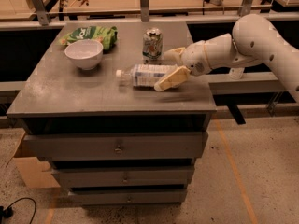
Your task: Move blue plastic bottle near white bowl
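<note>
the gripper (162, 70) sat at the right side of the grey cabinet top (56, 94), its two cream fingers spread wide and straddling the base end of the blue plastic bottle (140, 74): the nearer finger lay along the bottle's front side and the farther one reached behind it, toward the green-and-white drink can (152, 43). the fingers were unclenched, not squeezed onto the bottle. the bottle lay on its side at mid-top, white cap pointing left, set well back from the front edge and well apart from the white bowl (84, 53), with bare surface between them. the bowl stood upright toward the back left, just in front of a green snack bag (91, 33). the can stood just behind the bottle. below the top were three closed drawers (117, 146), a cardboard box (28, 171) at the left, speckled floor, and a wooden workbench (117, 1) behind.
</note>
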Tool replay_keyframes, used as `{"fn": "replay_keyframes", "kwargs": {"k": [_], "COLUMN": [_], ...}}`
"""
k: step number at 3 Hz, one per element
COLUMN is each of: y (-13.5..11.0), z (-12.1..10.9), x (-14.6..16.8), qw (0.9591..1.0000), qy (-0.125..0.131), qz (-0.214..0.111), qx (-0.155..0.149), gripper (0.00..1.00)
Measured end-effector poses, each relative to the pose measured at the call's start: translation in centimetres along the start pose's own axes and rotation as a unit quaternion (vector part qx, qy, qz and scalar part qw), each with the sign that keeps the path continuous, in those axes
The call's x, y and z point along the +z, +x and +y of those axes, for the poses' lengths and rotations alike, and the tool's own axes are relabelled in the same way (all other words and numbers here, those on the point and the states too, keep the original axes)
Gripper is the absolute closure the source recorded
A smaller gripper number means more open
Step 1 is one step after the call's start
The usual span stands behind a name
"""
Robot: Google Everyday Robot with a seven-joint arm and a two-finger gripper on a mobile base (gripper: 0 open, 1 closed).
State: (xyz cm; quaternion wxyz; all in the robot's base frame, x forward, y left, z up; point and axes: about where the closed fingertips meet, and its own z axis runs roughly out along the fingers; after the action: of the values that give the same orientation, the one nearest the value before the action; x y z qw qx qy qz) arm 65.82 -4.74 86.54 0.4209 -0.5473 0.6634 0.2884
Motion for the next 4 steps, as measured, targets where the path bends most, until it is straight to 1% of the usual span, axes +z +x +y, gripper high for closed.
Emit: {"fn": "replay_keyframes", "kwargs": {"k": [1,2,3,4], "y": [1.2,-0.2,-3.8,-6.8], "z": [-0.1,0.3,1.5,2.4], "x": [0.6,-0.1,-0.7,-0.3], "qw": [1.0,0.9999,0.9996,0.9979], "qy": [-0.001,0.009,0.02,0.036], "qz": [0.008,0.008,0.006,0.016], "qx": [0.002,0.003,0.02,0.052], "gripper": [0.42,0.65,0.88,1.0]}}
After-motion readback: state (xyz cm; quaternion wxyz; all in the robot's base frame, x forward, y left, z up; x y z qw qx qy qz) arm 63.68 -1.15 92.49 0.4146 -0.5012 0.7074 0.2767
